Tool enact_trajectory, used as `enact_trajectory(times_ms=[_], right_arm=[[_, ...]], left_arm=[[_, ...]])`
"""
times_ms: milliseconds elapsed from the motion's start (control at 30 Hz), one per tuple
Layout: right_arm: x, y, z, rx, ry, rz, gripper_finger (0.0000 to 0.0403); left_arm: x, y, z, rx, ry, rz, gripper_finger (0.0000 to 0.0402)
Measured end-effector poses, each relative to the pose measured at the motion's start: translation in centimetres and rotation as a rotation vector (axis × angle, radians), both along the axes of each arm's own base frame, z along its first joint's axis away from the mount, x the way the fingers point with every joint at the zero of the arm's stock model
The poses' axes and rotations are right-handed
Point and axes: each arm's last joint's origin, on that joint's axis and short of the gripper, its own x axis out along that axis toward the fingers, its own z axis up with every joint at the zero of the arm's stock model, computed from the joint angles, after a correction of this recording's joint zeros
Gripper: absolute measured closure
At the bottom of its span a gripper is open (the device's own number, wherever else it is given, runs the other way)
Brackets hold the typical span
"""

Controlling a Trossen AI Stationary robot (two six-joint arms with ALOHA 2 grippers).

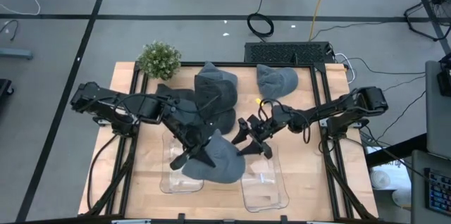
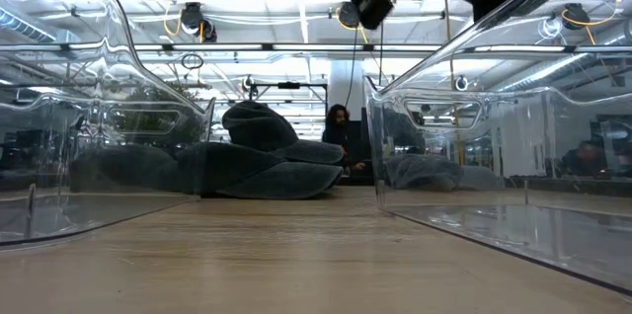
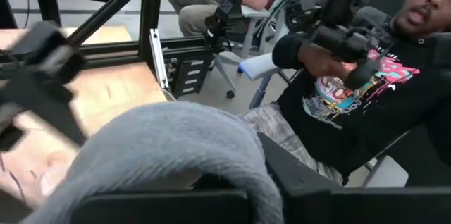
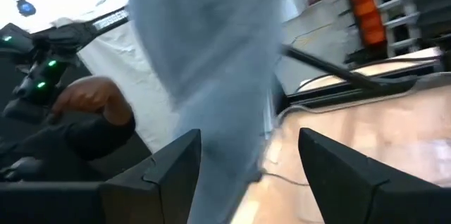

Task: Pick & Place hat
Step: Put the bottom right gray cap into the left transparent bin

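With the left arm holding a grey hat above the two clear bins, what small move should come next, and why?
Probably keep it up while the right gripper closes on it. The left gripper is shut on the grey hat, which hangs across the gap between the left bin and the right bin. The right gripper, jaws open, is beside the hat and could steady it. Which bin is meant, I cannot tell.
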Motion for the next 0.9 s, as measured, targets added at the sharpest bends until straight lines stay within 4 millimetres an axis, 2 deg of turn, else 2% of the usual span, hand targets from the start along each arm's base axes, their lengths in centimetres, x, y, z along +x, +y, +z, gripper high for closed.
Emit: enact_trajectory(times_ms=[133,333,433,567,600,733,900], right_arm=[[1.2,1.1,0.8,-0.022,-0.02,0.031,0.0177],[1.4,1.0,1.0,-0.035,-0.022,0.058,0.02],[1.3,1.3,1.0,-0.046,-0.034,0.11,0.0247],[1.1,2.0,1.0,-0.108,-0.082,0.174,0.0367],[1.0,2.2,0.9,-0.127,-0.091,0.178,0.0384],[0.9,2.8,0.9,-0.159,-0.114,0.167,0.0398],[1.0,2.9,0.7,-0.15,-0.086,0.147,0.04]], left_arm=[[0.0,0.2,0.0,0.0,0.002,0.003,0.0399],[0.0,0.1,-0.1,-0.001,0.012,0.003,0.0399],[0.0,0.1,-0.1,0.0,0.011,0.002,0.0399],[0.0,0.2,-0.1,0.01,0.009,0.026,0.0395],[0.1,0.2,-0.1,0.018,0.006,0.044,0.0391],[0.3,0.5,-0.1,0.049,0.001,0.144,0.0363],[0.2,1.3,0.1,0.048,0.017,0.266,0.0294]])
